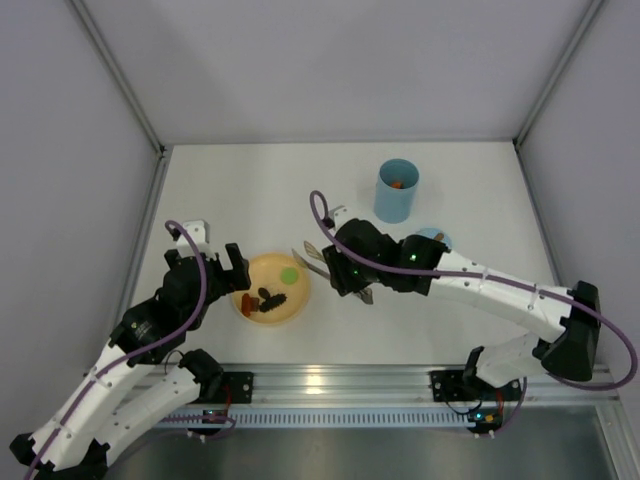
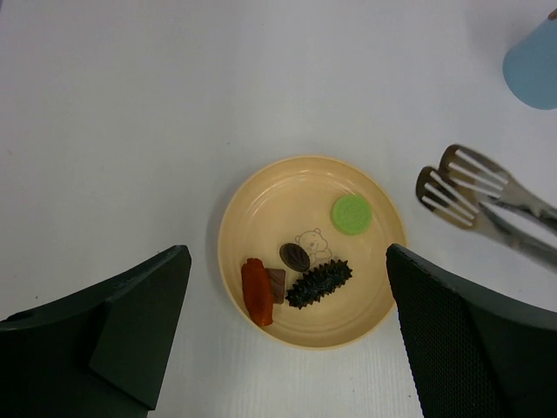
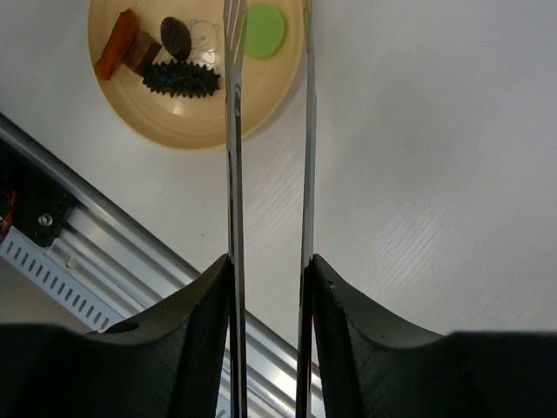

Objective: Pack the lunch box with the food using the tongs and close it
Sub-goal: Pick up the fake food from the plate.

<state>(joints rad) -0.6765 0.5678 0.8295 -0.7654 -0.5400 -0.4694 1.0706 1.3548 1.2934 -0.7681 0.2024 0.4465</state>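
My right gripper (image 1: 352, 272) is shut on the tongs (image 3: 233, 174), pressing their two slim arms between its fingers. The tong tips (image 2: 461, 187) stand apart with nothing in them, at the right rim of the yellow plate (image 1: 252, 310) and beside a green disc (image 3: 264, 30). On the plate also lie a black spiky piece (image 2: 319, 283), an orange piece (image 2: 256, 292) and two brown pieces (image 2: 294, 256). The light blue lunch box (image 1: 397, 190) stands uncovered at the back right with an orange piece inside. My left gripper (image 2: 287, 261) hangs open above the plate's near-left edge.
The round blue lid (image 1: 434, 237) lies on the table behind my right arm, partly hidden by it. An aluminium rail (image 1: 330, 385) runs along the near table edge. Grey walls enclose the table on the left, back and right.
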